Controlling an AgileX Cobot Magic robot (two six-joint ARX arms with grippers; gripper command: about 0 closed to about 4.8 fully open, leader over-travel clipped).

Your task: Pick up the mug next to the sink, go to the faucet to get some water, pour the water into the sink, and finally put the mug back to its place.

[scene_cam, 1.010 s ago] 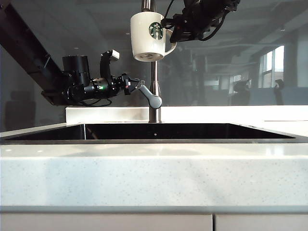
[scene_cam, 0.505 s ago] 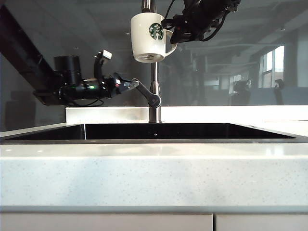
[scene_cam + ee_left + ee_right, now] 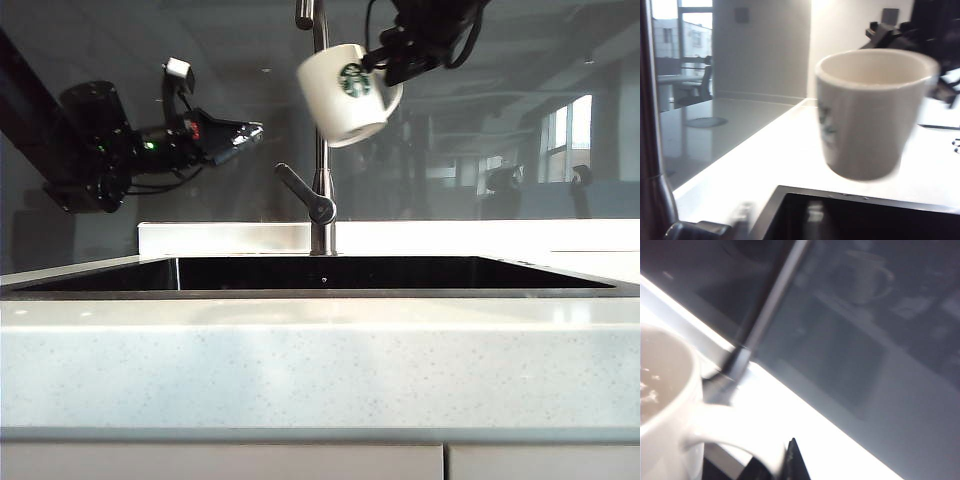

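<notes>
Fill step looks done: my right tool [image 3: 385, 62], top centre-right of the exterior view, is clamped on the mug [image 3: 346, 92] handle, mug tilted beside the faucet [image 3: 320, 160] above the sink [image 3: 400, 272]. Left tool [image 3: 250, 129], upper left, is off the lever; its jaws are partly open; can't tell whether they're moving. Next: tip the mug further over the basin to pour.
</notes>
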